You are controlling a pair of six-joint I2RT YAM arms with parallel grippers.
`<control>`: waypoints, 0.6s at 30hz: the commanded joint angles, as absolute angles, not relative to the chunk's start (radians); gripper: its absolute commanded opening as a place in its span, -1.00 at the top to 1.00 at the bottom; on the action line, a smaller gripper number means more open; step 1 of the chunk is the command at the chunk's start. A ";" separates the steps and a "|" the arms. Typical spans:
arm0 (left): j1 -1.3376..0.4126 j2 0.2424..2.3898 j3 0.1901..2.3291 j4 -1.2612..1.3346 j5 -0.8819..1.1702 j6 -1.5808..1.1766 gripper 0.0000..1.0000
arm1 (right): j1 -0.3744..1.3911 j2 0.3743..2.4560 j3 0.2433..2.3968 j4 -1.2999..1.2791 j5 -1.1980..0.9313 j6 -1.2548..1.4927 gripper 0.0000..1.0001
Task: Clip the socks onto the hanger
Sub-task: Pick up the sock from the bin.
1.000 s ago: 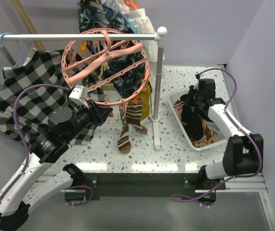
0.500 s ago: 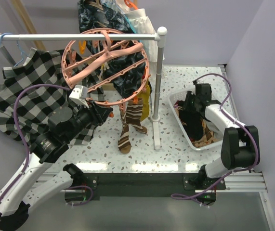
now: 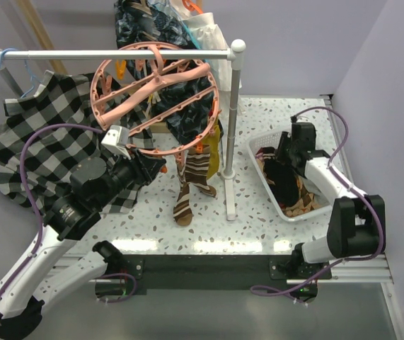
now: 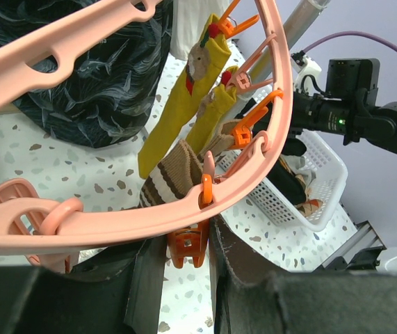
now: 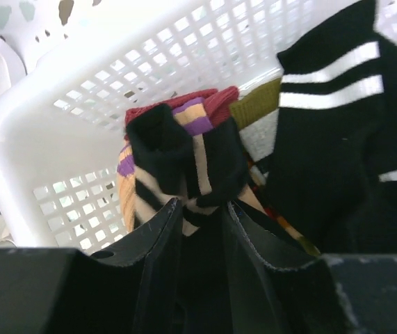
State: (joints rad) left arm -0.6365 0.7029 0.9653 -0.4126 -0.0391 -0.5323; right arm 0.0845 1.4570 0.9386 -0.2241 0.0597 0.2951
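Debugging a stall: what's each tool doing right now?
Left tool: closed on an orange clip of the hanger.
Right tool: at a black sock in the basket; cannot be told.

A white speckled terrazzo tabletop [image 3: 209, 228] fills the middle of the overhead view. A white perforated plastic basket [image 3: 257, 150] sits on it at the right. The foot of a white rail stand [image 3: 231, 212] rests on it at centre.

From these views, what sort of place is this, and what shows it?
Probably a staged laundry corner for robots: pink clip hanger on a white rail, white basket of socks.
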 commanded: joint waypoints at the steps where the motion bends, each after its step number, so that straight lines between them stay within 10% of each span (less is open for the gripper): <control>1: -0.635 0.701 1.005 -0.371 -0.029 -0.545 1.00 | 0.075 1.407 0.928 -0.179 0.124 0.314 0.33; 18: -0.637 0.698 1.005 -0.373 -0.028 -0.545 1.00 | 0.063 1.543 0.957 -0.173 0.028 0.391 0.23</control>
State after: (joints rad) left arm -0.6365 0.7021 0.9653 -0.4126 -0.0368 -0.5373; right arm 0.0746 1.5208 0.9318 -0.2085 0.0334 0.3386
